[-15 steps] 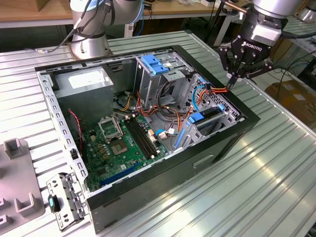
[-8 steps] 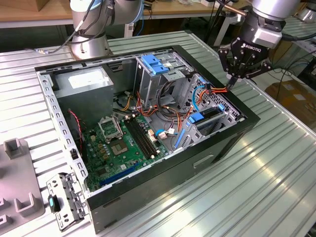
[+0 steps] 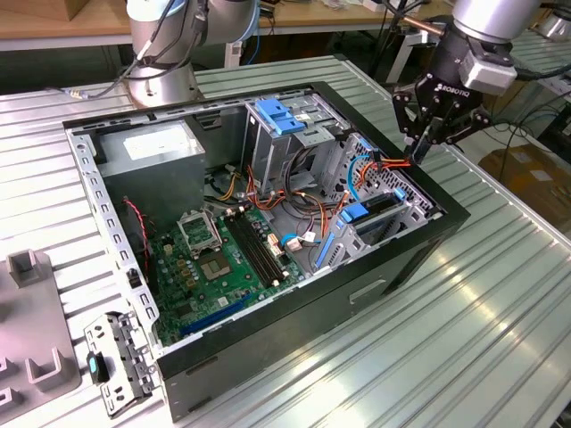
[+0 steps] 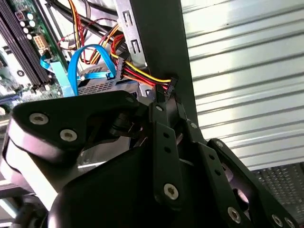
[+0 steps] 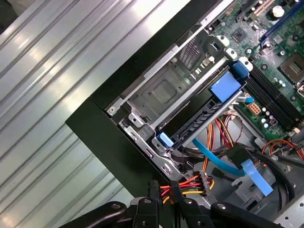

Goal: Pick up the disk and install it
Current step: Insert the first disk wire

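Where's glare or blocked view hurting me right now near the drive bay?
In the exterior view, bright reflections streak the ribbed table; the gripper stays readable. In the second wrist view, the dark gripper body blocks the foreground. In the first wrist view, glare washes the table; the disk is sharp.

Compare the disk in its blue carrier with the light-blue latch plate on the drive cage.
Colour: the disk is dark grey framed by bright blue tabs, while the latch plate is light blue all over.
Pose: the disk stands on edge in its bay, while the latch plate lies face up atop the drive cage.
Place: the disk sits nearer the exterior view's right, while the latch plate sits farther back.
Both carry blue plastic and sit inside the open case.
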Motion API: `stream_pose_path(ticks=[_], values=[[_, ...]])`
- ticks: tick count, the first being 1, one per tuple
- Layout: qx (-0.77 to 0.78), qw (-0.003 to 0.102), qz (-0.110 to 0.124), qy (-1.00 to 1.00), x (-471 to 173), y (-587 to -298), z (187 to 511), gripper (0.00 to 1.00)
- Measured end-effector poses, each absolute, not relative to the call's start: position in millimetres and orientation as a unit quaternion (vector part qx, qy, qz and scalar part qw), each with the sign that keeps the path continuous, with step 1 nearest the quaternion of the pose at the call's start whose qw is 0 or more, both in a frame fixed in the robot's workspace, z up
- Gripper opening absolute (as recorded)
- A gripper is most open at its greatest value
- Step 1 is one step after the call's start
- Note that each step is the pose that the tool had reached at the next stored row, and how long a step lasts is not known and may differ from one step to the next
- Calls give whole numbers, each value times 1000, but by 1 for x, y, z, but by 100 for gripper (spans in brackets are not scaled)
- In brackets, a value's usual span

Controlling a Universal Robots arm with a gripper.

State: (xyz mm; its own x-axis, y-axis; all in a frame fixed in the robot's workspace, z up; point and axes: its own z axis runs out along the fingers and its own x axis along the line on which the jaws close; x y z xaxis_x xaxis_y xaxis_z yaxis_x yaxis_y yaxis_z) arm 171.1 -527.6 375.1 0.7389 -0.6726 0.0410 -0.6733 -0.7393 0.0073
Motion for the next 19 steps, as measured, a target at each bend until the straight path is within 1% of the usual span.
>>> stream_pose_path(ticks=[4, 5, 9, 19], values=[[940, 8, 26, -340, 172, -527, 373, 25], [940, 8, 30, -340, 173, -527, 373, 31], [940, 5, 37, -340, 172, -527, 370, 31], [941, 5, 40, -336, 169, -527, 366, 31]])
